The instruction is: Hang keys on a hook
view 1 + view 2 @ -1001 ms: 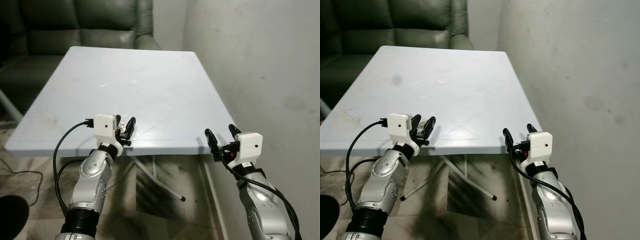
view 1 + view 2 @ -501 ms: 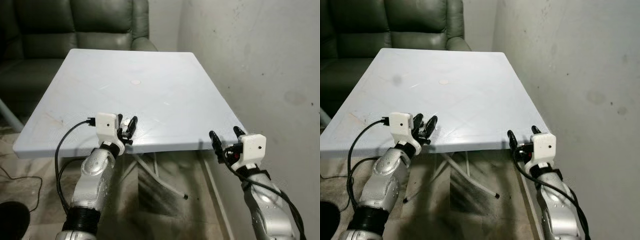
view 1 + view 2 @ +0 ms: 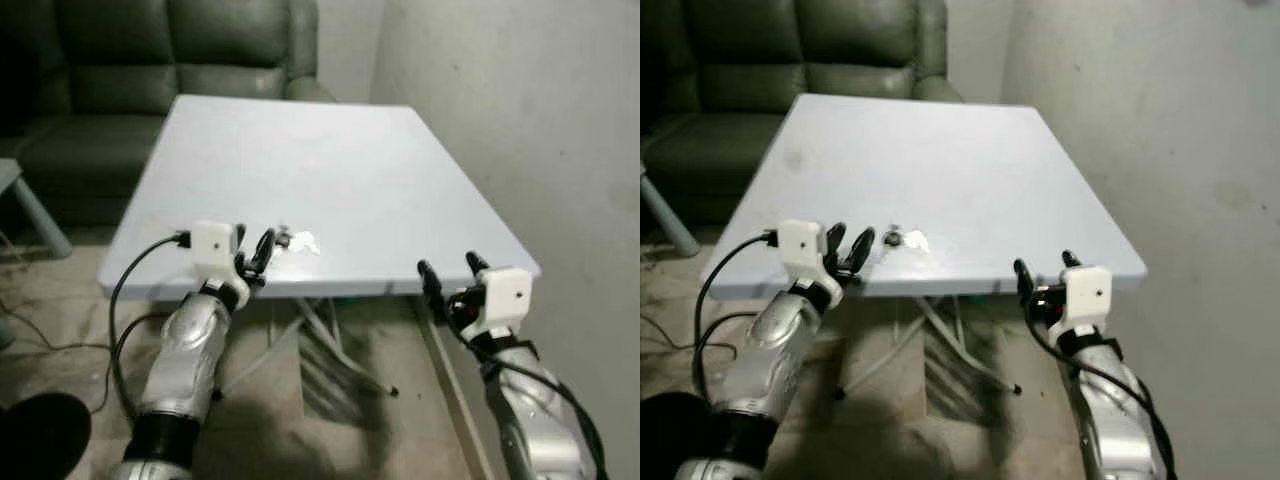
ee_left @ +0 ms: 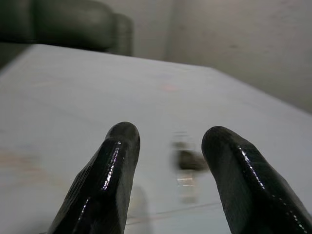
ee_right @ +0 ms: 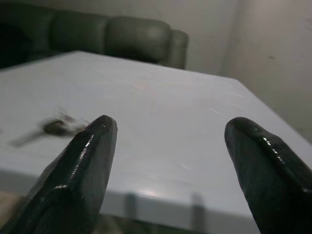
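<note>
A small bunch of keys lies on the white table close to its front edge. My left gripper hovers open at that edge, just short of the keys and a little to their left. In the left wrist view the keys sit blurred beyond the gap between the two black fingers. My right gripper is open, with nothing in it, above table height at the front edge, near the right corner. In the right wrist view the keys are a blur off to one side.
A dark green sofa stands behind the table. A bare grey wall runs along the right. The table's folding legs cross underneath. A grey furniture leg and a dark rounded shape are at the left.
The camera has shifted, and the table now sits further right in the picture. The keys now show on the table in front of my left gripper. Both grippers keep their poses.
</note>
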Controlling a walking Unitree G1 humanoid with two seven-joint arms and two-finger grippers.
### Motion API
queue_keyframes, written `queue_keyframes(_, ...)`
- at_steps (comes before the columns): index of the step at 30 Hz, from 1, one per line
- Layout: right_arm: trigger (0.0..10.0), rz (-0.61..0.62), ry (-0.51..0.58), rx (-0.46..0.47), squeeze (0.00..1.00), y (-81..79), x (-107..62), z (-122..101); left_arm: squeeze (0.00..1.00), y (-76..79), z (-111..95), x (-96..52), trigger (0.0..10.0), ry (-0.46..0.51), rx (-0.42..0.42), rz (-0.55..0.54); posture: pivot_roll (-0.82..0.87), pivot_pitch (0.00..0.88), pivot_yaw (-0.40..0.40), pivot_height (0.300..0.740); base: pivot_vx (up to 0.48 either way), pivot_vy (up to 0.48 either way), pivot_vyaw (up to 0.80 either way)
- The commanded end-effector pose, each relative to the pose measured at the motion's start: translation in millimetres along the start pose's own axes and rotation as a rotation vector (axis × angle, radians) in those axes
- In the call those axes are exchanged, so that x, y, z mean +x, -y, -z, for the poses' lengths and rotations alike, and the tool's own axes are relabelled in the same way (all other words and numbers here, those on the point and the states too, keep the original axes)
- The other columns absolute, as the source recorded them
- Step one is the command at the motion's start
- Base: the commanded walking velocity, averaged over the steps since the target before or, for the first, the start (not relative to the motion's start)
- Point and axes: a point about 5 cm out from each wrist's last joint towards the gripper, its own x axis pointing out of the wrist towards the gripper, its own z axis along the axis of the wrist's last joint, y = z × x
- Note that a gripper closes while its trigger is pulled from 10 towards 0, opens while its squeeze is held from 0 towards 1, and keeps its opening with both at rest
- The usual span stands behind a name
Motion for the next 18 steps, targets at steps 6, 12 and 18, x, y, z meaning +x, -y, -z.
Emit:
queue_keyframes(6, 10.0, 0.009, -0.002, -0.017, 0.0, 7.2, -2.2, -1.7, 0.0, 10.3, -1.5, 4.4, 10.0, 0.005, -0.003, 0.028, -0.14, 0.0, -0.061, 0.724, 0.0, 0.363, 0.0)
queue_keyframes(12, 10.0, 0.002, -0.004, -0.022, 0.0, 6.8, -1.7, -1.5, 0.0, 10.2, -1.6, 4.6, 10.0, 0.006, -0.002, 0.031, -0.14, 0.0, -0.062, 0.724, 0.0, 0.361, 0.0)
queue_keyframes(18, 10.0, -0.017, -0.017, -0.056, 0.0, 4.4, -1.5, -0.4, 0.0, 10.6, -0.8, 4.4, 10.0, 0.005, -0.009, 0.03, -0.14, 0.0, -0.062, 0.724, 0.0, 0.359, 0.42)
